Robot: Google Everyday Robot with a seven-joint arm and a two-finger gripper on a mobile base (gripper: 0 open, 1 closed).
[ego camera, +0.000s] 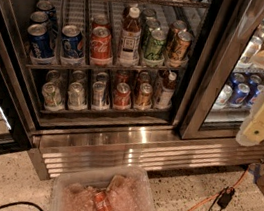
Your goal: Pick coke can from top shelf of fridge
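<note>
A large open fridge [114,147] with a ribbed steel base fills the view, its wire racks packed with drinks. At the right edge, at the fridge's right section and close beside the blue cans there, hangs the robot's pale gripper [255,132]; whether it is open or closed cannot be told. The red coke can [101,45] stands upright on the middle wire rack [78,66], between a blue can [72,43] and a brown bottle [130,36].

Between jaws at right and coke can [101,46] stand door frame [203,64], bottle [130,36].
</note>
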